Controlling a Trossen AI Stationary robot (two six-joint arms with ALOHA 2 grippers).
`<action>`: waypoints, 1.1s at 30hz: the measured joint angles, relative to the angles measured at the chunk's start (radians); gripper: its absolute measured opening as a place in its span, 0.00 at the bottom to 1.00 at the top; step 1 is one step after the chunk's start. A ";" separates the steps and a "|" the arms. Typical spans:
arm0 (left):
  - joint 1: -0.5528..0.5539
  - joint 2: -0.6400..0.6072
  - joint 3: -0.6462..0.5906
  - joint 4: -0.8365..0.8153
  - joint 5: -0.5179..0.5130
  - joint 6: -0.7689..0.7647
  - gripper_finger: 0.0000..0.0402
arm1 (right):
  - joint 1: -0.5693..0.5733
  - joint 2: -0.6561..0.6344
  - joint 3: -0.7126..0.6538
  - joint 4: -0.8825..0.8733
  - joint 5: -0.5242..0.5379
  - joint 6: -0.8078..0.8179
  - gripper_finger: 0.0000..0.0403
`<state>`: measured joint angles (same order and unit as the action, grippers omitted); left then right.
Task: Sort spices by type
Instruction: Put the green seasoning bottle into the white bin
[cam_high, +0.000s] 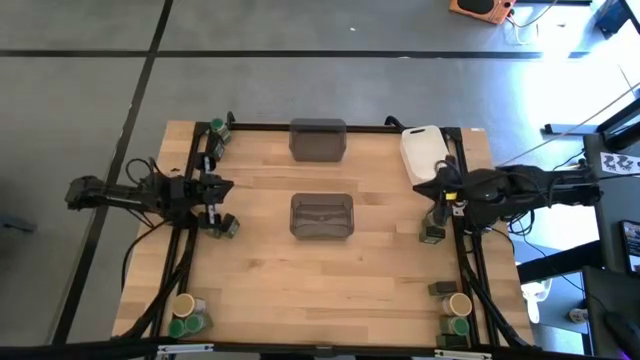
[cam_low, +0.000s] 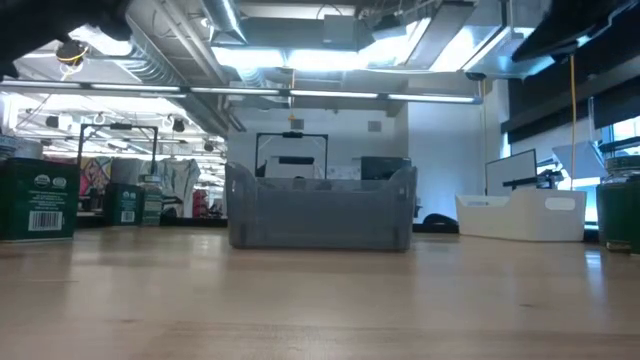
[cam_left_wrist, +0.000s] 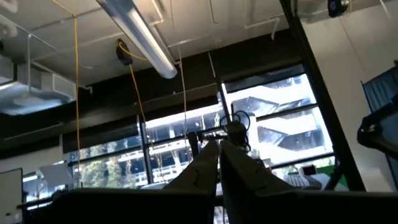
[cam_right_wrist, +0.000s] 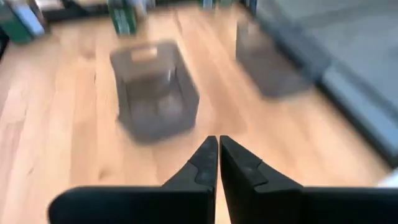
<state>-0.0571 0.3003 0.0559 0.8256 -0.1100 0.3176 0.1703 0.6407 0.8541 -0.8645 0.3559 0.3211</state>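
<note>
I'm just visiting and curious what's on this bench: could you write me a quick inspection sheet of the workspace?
Surface: wooden table, a grey bin in the middle.
Job's things: spice containers clustered at the table's edges and corners, e.g. green tins and round jars; none in a bin.
Clutter: two grey bins; white tray.
Grippers: left gripper shut, empty, at left edge; right gripper shut, empty, at right edge.
Cables: bundles along both arm frames.
Surroundings: grey floor, lab room behind; no people seen.

Two matte-black, slender, jointed arms with blocky wrist housings. Left gripper and right gripper: each has paired dark, wedge-shaped fingers tapering to narrow tips. Black cables trail along the links; a small yellow mark shows near the right wrist.
</note>
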 joint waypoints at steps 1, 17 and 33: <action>0.000 0.006 0.000 0.015 0.000 0.002 0.03 | 0.000 0.024 0.028 -0.050 -0.015 0.041 0.05; 0.000 0.011 0.000 0.032 0.000 0.035 0.03 | 0.000 0.239 0.142 -0.539 -0.167 0.536 0.05; 0.000 0.011 0.001 0.037 0.000 0.046 0.03 | 0.000 0.391 0.130 -0.670 -0.222 0.721 0.63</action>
<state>-0.0574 0.3115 0.0566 0.8628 -0.1104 0.3632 0.1699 1.0313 0.9840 -1.5342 0.1336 1.0421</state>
